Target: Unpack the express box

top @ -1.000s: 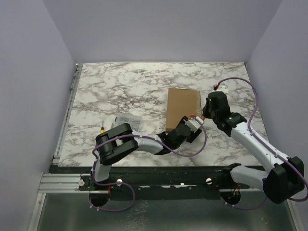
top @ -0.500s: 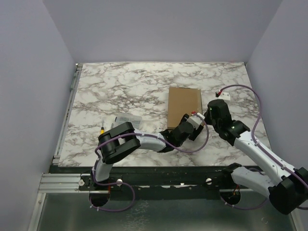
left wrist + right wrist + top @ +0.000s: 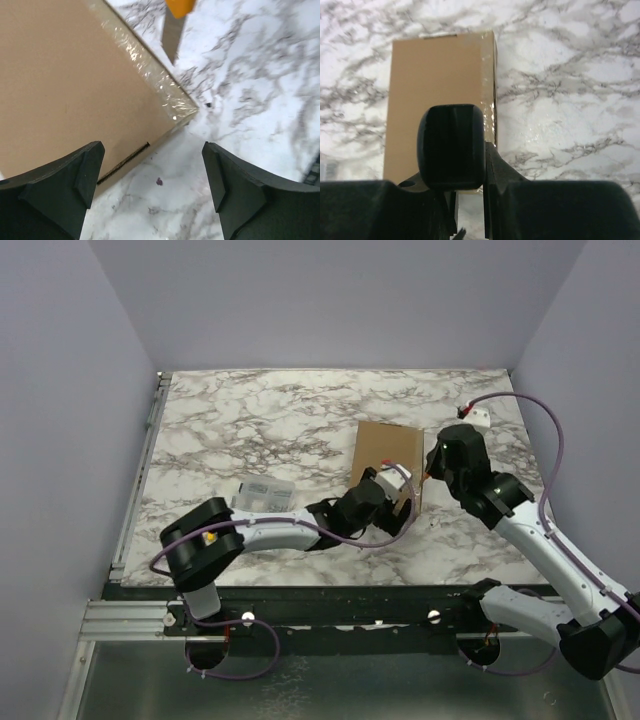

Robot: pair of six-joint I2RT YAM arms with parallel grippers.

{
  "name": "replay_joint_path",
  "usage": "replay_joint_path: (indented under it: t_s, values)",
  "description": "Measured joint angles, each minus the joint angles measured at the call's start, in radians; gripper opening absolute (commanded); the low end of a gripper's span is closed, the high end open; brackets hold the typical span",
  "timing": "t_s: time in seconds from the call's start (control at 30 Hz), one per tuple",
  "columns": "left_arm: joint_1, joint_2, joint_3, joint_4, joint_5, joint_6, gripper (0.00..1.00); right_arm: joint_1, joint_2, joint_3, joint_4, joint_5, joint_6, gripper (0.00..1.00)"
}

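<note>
The express box (image 3: pixel 386 450) is a flat brown cardboard box lying shut on the marble, with clear tape along its right edge (image 3: pixel 489 75). My left gripper (image 3: pixel 397 483) is at the box's near end, open, with only the box corner (image 3: pixel 75 100) and marble between its fingers (image 3: pixel 235 185). My right gripper (image 3: pixel 432 465) hangs just right of the box, shut on a black-handled cutter (image 3: pixel 451 145). The cutter's orange end and metal blade (image 3: pixel 172 35) point down beside the taped edge.
A small clear organizer case (image 3: pixel 265 493) lies left of the box, close to the left arm. My right arm's white wrist camera, with its cable (image 3: pixel 478 416), sits at the back right. Lilac walls enclose the table on three sides.
My left gripper has opened wide and risen a little. The right arm has pulled back and up beside the box. The box has shifted slightly.
</note>
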Motion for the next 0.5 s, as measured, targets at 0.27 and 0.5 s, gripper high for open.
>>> replay_joint_path:
  t_s: [0.27,0.5]
  values:
    - [0.162,-0.267,0.009,-0.148,0.265,-0.135,0.89,-0.063,0.015,0.105,-0.043,0.047,-0.073,0.00]
    - [0.352,-0.179,0.143,-0.315,0.335,-0.229,0.89,-0.289,0.270,0.141,-0.199,0.047,-0.143,0.07]
